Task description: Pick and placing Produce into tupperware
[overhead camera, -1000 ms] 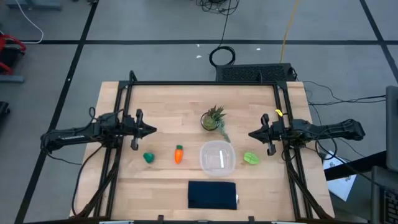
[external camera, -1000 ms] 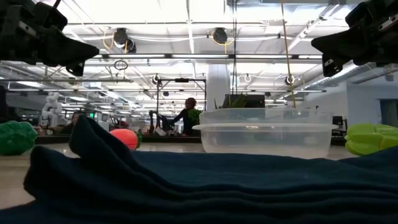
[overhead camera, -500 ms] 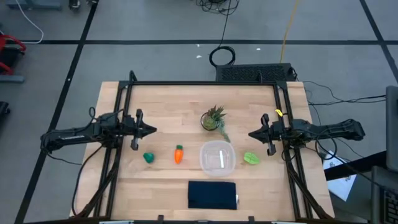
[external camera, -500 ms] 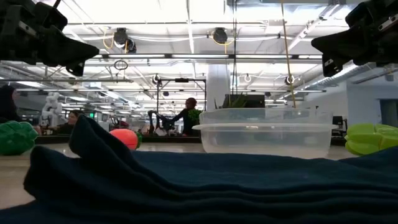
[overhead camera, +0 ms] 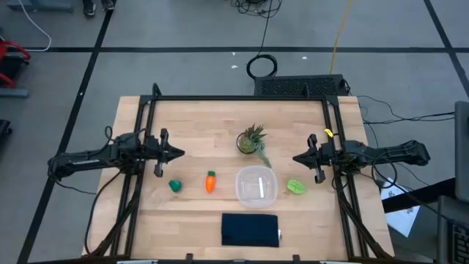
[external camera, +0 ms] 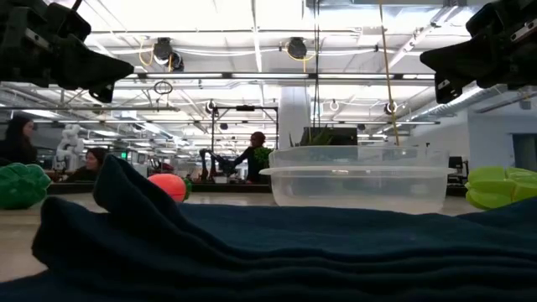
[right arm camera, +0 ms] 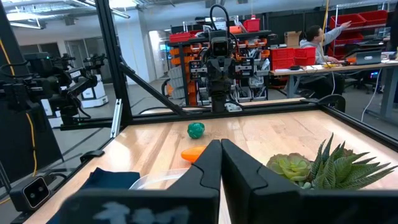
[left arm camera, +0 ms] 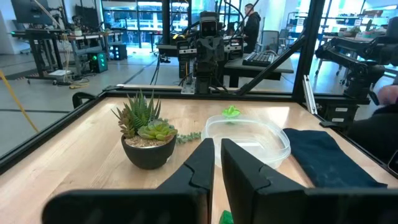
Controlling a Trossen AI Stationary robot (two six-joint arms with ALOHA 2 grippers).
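Nothing on the table has shifted over the last second; both arms hover unchanged, so no pick has begun. Nearest the front edge lies the dark navy folded cloth [overhead camera: 250, 229]. Behind it, in a row: dark green toy piece [overhead camera: 175, 185], orange toy carrot with green top [overhead camera: 210, 182] with its long axis front-to-back and leaf end pointing away, the empty clear rounded-square plastic tupperware [overhead camera: 256, 186], and the lime-green toy piece [overhead camera: 296, 187]. Farther back, the spiky potted plant [overhead camera: 250, 140]. Left gripper [overhead camera: 178, 153] and right gripper [overhead camera: 298, 158] both have fingers nearly together, holding nothing.
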